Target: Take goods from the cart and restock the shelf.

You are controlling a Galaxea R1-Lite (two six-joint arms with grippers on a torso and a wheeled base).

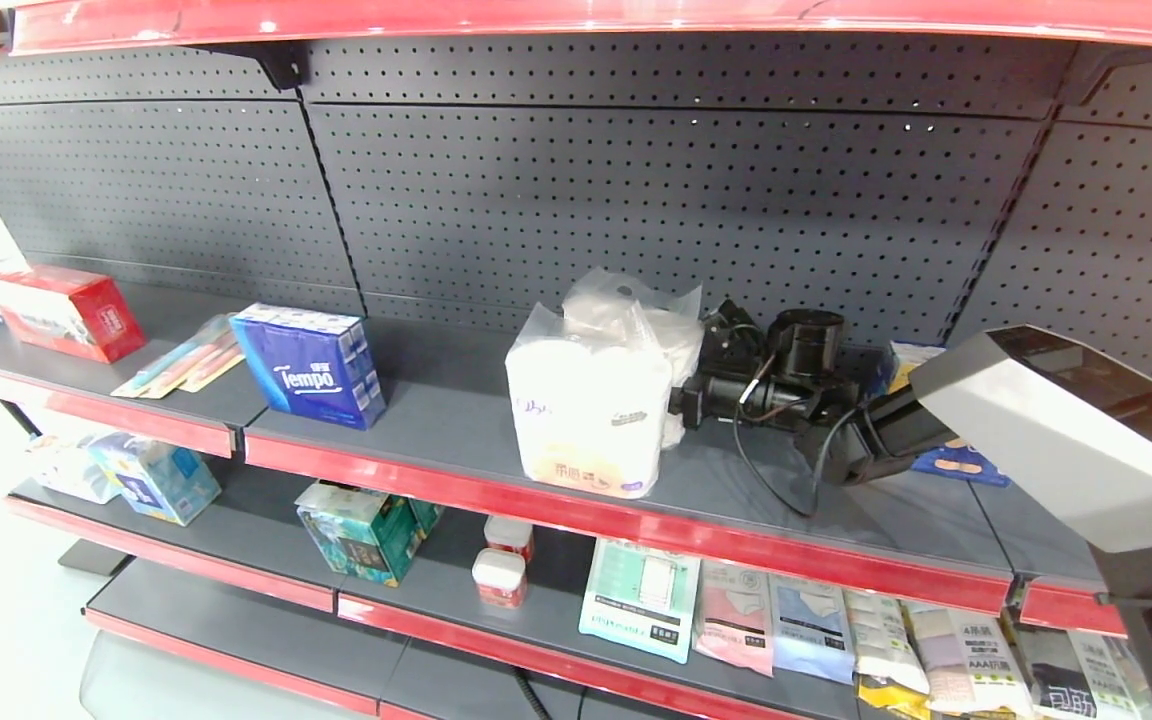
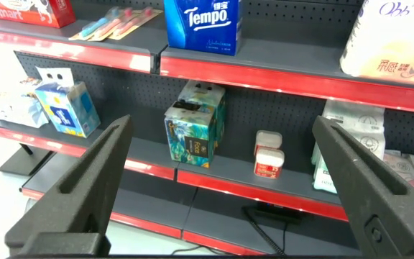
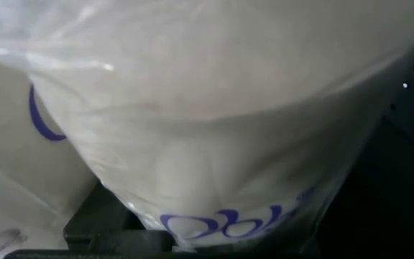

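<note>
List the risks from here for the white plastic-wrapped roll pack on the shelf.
The white plastic-wrapped roll pack stands close to the shelf's red front edge; a nudge from the right gripper at its side could tip it off. The pack's loose plastic top sits right by that gripper and might snag when the arm withdraws.

head camera high, looking forward and down along shelf (image 1: pixel 456 420), slightly from its left; top board crosses frame middle, lower boards run along bottom edge. left wrist camera lower and closer, facing shelf front between wide-spread fingers of left gripper (image 2: pixel 221 124). both views share blue tissue pack (image 1: pixel 311 365), white roll pack (image 1: pixel 586 410), green box (image 1: pixel 366 530) and small red jars (image 1: pixel 501 565). right wrist camera jammed against white roll pack, wrapper almost on lens.
</note>
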